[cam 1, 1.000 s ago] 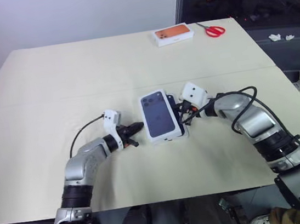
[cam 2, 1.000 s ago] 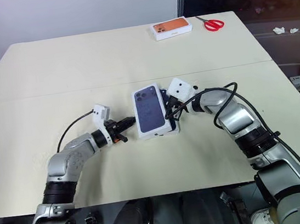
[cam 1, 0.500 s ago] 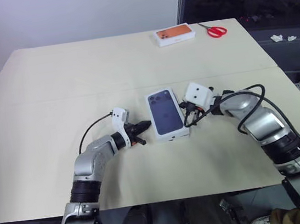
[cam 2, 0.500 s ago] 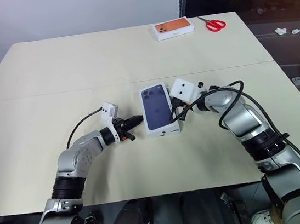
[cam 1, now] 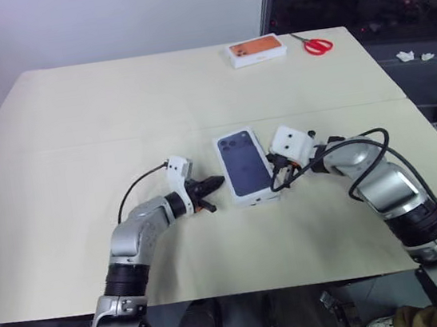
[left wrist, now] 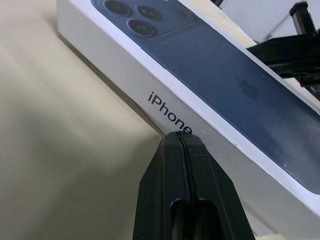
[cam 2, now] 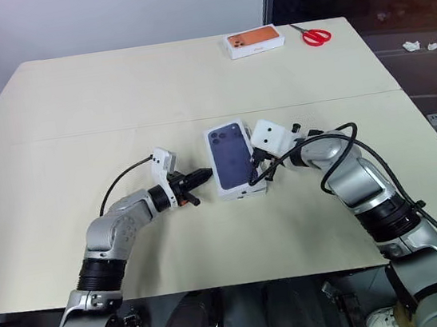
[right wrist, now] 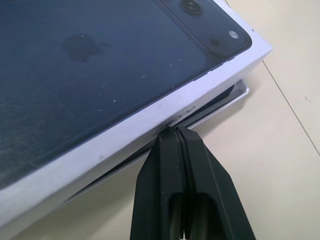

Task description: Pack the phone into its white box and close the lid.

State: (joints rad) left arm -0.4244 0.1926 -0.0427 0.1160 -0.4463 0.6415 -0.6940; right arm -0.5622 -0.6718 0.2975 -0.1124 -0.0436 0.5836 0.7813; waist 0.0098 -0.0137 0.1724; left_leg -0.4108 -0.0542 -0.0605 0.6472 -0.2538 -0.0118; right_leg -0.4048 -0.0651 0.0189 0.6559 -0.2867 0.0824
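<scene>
The lid [cam 1: 245, 166], white with a dark blue phone picture on top, lies face up at the middle of the table. It sits over the white box [right wrist: 241, 93], whose thin rim sticks out a little under one corner. The phone is hidden under the lid. My left gripper [cam 1: 215, 183] is shut, and its tip [left wrist: 181, 136] touches the lid's left side wall by the printed lettering. From the other side my right gripper [cam 1: 278, 176], also shut, presses its tip [right wrist: 175, 131] against the lid's right side wall.
An orange-topped box [cam 1: 254, 50] and red-handled scissors [cam 1: 314, 44] lie at the table's far edge. The beige table [cam 1: 114, 105] stretches wide to the left and front of the lid. A cable loops from each wrist.
The lid has slid over the dark edge that showed at its right a second ago. My left gripper has moved right, up to the lid's side.
</scene>
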